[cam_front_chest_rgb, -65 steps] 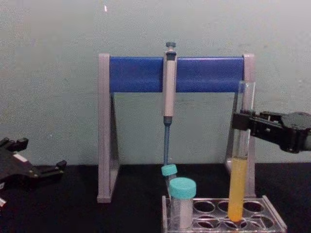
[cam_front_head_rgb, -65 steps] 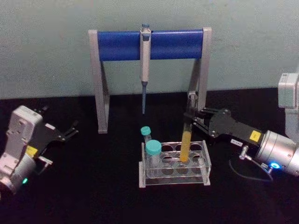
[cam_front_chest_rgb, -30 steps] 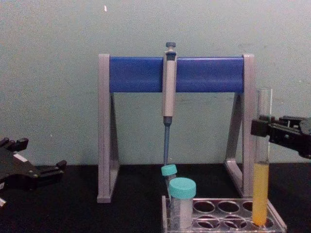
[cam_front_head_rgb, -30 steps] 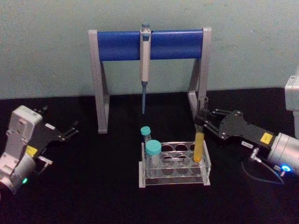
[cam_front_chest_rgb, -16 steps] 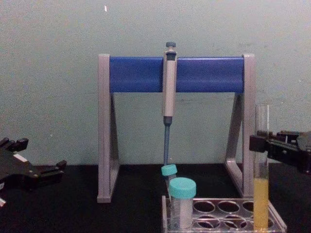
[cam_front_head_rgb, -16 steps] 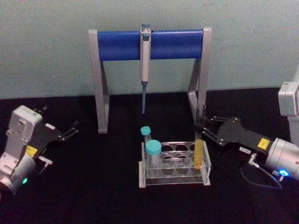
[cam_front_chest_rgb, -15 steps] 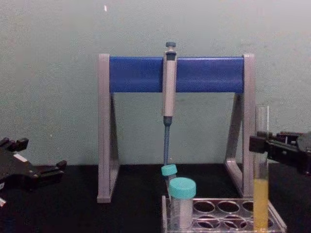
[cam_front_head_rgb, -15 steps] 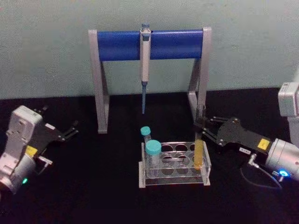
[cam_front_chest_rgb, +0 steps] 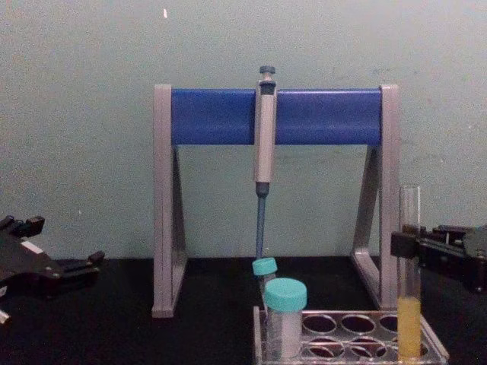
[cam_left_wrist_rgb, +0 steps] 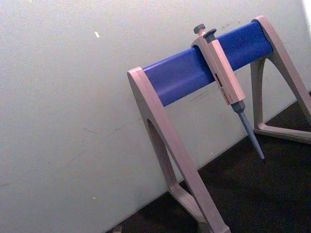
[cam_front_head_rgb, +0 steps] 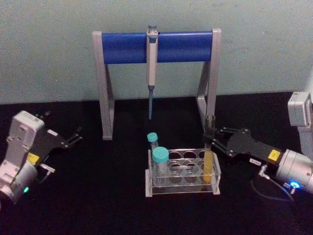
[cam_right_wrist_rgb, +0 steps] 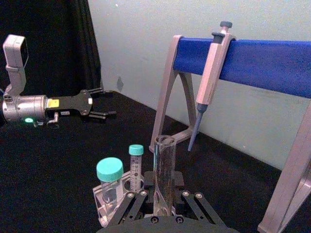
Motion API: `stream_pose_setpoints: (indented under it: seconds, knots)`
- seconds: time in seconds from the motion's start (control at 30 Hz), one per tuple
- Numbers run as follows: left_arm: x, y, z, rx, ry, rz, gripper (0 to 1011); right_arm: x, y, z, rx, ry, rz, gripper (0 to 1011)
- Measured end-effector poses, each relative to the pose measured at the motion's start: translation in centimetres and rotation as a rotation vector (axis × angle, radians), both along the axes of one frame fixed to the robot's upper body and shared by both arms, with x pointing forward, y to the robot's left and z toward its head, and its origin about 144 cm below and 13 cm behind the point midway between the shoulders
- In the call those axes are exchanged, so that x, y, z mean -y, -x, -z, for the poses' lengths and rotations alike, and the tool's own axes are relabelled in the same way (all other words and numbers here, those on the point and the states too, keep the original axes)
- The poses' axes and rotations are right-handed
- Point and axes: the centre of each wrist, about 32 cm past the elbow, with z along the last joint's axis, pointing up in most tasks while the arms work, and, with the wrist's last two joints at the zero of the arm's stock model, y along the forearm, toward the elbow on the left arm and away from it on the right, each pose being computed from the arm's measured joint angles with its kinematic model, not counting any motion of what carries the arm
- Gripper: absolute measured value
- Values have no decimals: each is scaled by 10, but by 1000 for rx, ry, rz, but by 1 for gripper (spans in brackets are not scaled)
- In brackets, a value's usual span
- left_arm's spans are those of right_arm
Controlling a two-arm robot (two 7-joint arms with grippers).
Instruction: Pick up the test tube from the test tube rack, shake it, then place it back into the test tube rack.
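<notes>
Just below the right tool, the test tube rack is seen on the black table. The test tube is clamped at its upper part by that tool and stands upright in a hole at the rack end nearest it, seated lower than half a second ago. A yellow label behind the fingers bears writing that cannot be read. The left tool is parked well apart, fingers spread. Beyond both, a pipette is hung on the blue-barred stand.

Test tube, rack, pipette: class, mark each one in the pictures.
test tube (cam_front_head_rgb: 209,166), head view, its yellow-filled lower part.
rack (cam_front_head_rgb: 188,187), head view, its clear front wall.
pipette (cam_front_head_rgb: 152,63), head view, its grey body.
</notes>
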Motion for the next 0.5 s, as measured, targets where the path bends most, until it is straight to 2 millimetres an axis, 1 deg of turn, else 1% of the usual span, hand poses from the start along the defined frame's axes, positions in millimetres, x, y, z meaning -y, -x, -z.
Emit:
stream_pose_setpoints:
  seconds: [0.5]
  knots:
    - [0, 0, 0, 0, 0, 0, 1001, -2, -3, 5, -28, 17, -5, 232]
